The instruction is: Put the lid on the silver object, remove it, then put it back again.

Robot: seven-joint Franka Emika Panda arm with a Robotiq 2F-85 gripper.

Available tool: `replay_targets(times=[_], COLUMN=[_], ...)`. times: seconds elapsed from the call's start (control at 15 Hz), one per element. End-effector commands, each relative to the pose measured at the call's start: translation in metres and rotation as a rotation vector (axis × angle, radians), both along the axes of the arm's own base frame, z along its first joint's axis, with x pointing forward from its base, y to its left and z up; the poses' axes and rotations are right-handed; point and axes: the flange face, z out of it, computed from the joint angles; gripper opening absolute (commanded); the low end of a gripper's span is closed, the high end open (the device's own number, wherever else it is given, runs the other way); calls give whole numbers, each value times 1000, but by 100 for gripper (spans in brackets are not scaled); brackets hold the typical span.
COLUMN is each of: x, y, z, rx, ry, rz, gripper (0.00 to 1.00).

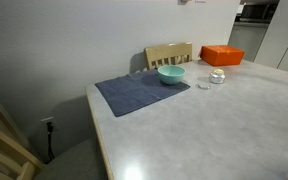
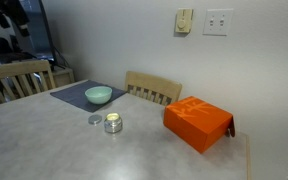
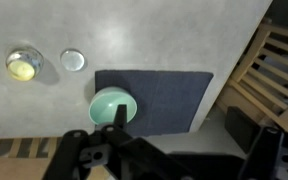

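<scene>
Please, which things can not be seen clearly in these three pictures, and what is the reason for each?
1. Yellowish content of the small silver cylindrical pot: wrist view, too small and blurred to identify.
2. The tiny flat round silvery lid: in an exterior view, too small to show detail.
3. The dark gripper: wrist view, blurred, partly cut by the bottom edge, overlapping the round teal bowl; outside exterior view 1.

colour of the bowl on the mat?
Teal. The bowl shows best in the wrist view, against the dark blue-grey mat.
</scene>
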Motion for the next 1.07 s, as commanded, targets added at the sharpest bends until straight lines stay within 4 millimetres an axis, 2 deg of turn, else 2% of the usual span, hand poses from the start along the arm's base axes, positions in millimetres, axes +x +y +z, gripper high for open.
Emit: replay_targets(times=[0.0, 0.13, 0.27, 0.6, 0.67, 0.73, 0.87, 1.0], x=[47, 72, 94, 140, 146, 128, 140, 144], y=[-35, -60, -82, -128, -130, -124, -130, -130], z=[8, 4, -7, -70, -77, -65, -82, -83], rx=[61, 64, 56, 27, 33, 28, 25, 28], ry=[-192, -283, -332, -333, -344, -333, -328, -331], rz=[-58, -122, -209, -457, -490, -430, -475, -482], gripper=[100, 100, 100, 100, 100, 100, 100, 100])
